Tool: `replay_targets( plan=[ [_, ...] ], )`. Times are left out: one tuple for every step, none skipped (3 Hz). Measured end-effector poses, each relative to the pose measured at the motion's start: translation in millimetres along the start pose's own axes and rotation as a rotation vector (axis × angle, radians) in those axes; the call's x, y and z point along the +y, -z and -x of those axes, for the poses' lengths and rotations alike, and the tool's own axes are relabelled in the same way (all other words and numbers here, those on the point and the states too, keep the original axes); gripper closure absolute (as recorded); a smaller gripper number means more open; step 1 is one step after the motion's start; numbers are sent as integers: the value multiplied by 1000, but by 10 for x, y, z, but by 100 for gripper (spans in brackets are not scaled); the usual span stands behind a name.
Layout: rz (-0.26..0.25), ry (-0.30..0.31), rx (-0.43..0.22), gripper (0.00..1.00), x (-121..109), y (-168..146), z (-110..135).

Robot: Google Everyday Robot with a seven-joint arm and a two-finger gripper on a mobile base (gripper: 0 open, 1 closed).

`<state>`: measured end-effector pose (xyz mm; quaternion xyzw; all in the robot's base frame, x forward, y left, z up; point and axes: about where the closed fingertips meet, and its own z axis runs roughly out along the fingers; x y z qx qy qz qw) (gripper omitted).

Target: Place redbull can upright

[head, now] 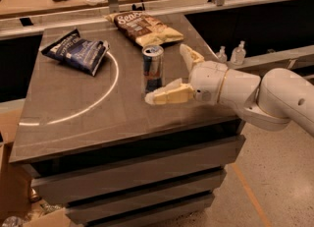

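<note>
The redbull can (152, 67), slim, silver and blue with a shiny top, stands upright on the grey table (73, 118) right of the middle. My gripper (169, 73) is open just to the right of the can. One cream finger (167, 95) reaches out low in front of the can's base. The other finger (190, 55) sits behind and to the right. The can stands free between and slightly left of the fingers, not held.
A tan chip bag (144, 27) lies at the table's back, behind the can. A dark blue chip bag (76, 51) lies at the back left. A white arc (105, 91) marks the tabletop. Two small bottles (230, 53) stand on a ledge to the right.
</note>
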<state>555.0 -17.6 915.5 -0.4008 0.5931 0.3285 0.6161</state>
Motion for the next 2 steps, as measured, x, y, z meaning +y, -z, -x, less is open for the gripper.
replay_targets(
  plan=[
    [-68, 3, 77, 0, 9, 315, -22],
    [-68, 3, 77, 0, 10, 314, -21]
  ],
)
